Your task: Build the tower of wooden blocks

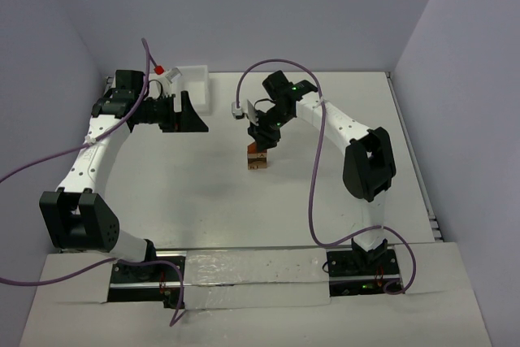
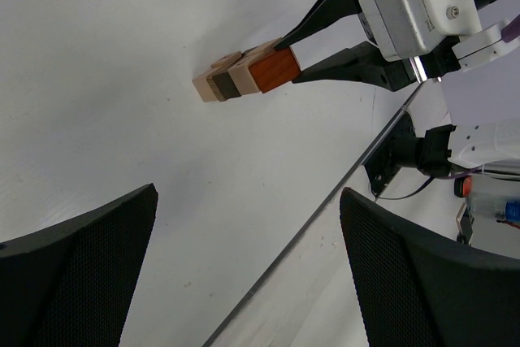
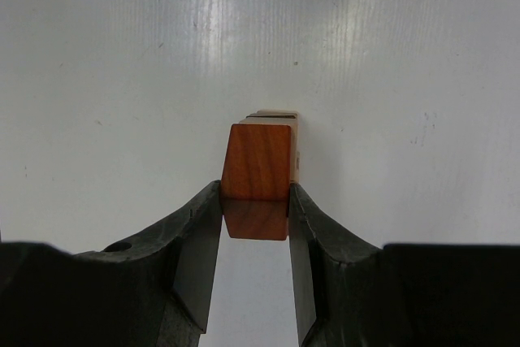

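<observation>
Near the middle of the white table (image 1: 203, 193) stands the wood block tower (image 1: 258, 158), with bare tabletop on every side and the table's edges well away. The right gripper (image 3: 256, 201) reaches it from above, jaws clamped on the reddish-brown block (image 3: 258, 170) at the top, which rests against the tan and dark blocks beneath it. The left gripper (image 2: 248, 193) hangs at the back left with its jaws spread wide and nothing between them. It is just beside the white bin (image 1: 195, 83) near the far edge and well apart from the tower. A broad open stretch of table lies between the two arms and toward the near edge. Purple cables (image 1: 317, 160) loop loosely off both arms. The tabletop is smooth and slightly glossy, with faint streaks and a few specks. Pale lilac walls (image 1: 244, 6) close in at the back and on both sides.
</observation>
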### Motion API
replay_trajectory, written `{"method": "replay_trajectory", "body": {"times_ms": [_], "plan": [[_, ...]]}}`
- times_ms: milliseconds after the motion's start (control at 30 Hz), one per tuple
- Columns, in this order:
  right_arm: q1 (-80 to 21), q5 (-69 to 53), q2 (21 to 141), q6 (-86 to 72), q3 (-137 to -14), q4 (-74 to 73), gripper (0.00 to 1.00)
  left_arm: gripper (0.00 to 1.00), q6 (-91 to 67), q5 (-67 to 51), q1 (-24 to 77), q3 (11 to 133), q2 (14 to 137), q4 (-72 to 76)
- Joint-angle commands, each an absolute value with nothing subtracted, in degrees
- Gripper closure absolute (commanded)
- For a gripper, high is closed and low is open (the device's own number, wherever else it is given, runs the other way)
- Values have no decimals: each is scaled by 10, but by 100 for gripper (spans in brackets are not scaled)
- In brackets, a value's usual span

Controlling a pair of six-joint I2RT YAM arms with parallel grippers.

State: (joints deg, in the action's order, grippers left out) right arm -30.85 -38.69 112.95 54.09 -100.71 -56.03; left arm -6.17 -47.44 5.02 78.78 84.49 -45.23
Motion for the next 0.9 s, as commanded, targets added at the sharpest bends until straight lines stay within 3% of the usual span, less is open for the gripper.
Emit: {"method": "replay_trajectory", "body": {"times_ms": [0, 867], "plan": [[-305, -392, 1098, 552, -1005, -545, 68, 1, -55, -494, 46, 793, 839, -429], [-305, -388, 1092, 558, -990, -535, 61, 1, -54, -501, 45, 794, 842, -430]]}}
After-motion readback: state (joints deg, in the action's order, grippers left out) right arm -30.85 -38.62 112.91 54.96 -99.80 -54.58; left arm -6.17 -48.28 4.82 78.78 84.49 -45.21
